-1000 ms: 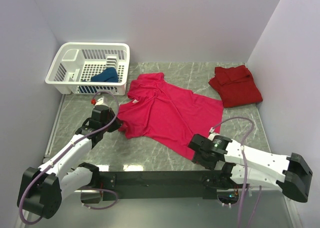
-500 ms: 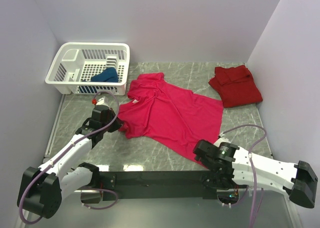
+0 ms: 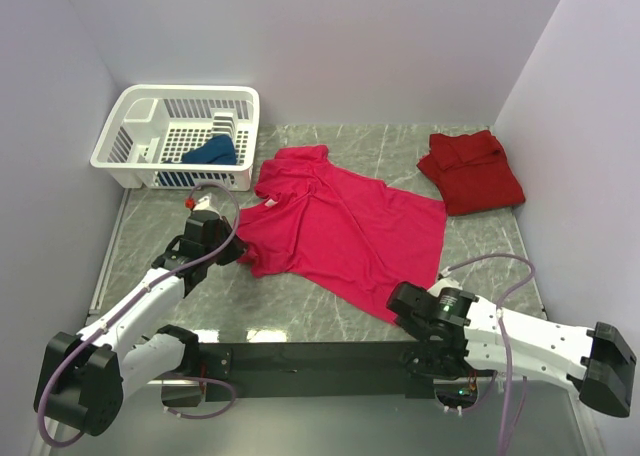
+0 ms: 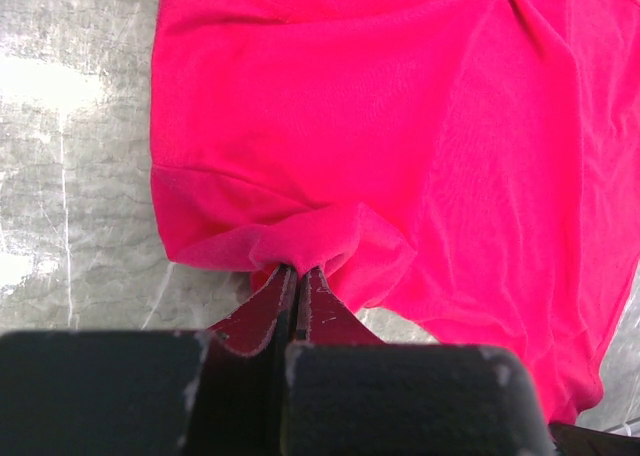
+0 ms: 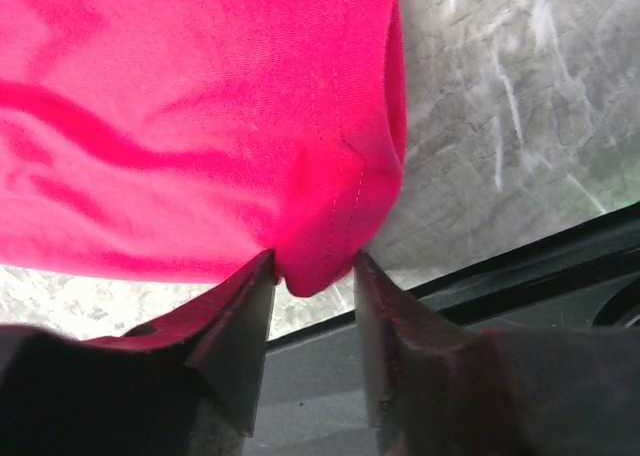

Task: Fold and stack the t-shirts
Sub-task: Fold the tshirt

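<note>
Likely limp and light, the soft magenta cloth t-shirt [image 3: 340,231] is bunching: left hand [image 4: 297,274] pinching its sleeve hem, right hand [image 5: 312,266] spread, straddling its bottom corner

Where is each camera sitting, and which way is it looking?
Top external: up high behind the arms, looking down on the table, magenta t-shirt, dark red t-shirt and basket; left arm and right arm both show.
Left wrist: on the left arm, looking along the left gripper, shut on the magenta t-shirt by its sleeve.
Right wrist: on the right arm, low down, looking past the right gripper, open around that shirt's near corner.
Shared: all three see the magenta t-shirt.
</note>
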`<state>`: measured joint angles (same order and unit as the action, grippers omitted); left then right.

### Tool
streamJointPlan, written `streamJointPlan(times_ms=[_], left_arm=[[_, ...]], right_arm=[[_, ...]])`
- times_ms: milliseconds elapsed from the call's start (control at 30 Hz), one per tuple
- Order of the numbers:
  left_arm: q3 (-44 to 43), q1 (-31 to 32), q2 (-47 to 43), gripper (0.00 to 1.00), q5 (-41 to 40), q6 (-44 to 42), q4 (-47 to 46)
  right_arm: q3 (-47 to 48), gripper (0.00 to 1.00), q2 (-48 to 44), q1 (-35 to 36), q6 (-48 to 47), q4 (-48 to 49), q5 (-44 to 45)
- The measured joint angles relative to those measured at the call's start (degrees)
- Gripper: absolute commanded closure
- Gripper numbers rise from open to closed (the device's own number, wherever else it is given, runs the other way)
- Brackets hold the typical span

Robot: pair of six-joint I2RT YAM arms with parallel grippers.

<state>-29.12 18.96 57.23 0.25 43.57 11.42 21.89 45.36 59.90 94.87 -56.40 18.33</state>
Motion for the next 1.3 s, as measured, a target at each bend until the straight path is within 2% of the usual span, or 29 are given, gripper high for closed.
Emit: streamJointPlan(times_ms=[67,100,167,200,433,633,900,1300], left_arm=[[0.0,0.0,0.0,0.99,0.3,0.0,0.0],[0.0,0.0,0.0,1.00,0.6,0.0,0.1],[0.0,0.0,-0.1,0.99,1.3,0.0,0.2],[0.0,0.1,-0.2,0.99,1.7,0.0,0.4],[-1.2,0.2,-3.4,1.00,4.8,0.0,3.6],[-3.1,0.2,-8.7,0.99,5.1,0.0,8.1],[-3.1,0.2,-14.4,0.99,7.3,0.9,13.0],[-3.1,0.3,-25.2,0.99,12.5,4.3,21.1]], right_arm=[[0.5,0.73,1.6,0.2,-0.6,-0.1,0.0],[1.0,0.84,2.9,0.3,-1.2,-0.4,0.1],[2.9,0.97,5.0,0.7,-2.5,-1.7,0.2],[4.4,1.00,6.4,1.0,-3.4,-2.4,0.3],[16.0,1.00,13.0,2.8,-12.3,-6.8,-0.9],[20.1,1.00,14.5,5.1,-17.8,-11.5,-3.1],[24.3,1.00,13.0,8.7,-19.1,-17.8,-5.0],[24.9,1.00,12.3,12.9,-18.9,-18.8,-7.9]])
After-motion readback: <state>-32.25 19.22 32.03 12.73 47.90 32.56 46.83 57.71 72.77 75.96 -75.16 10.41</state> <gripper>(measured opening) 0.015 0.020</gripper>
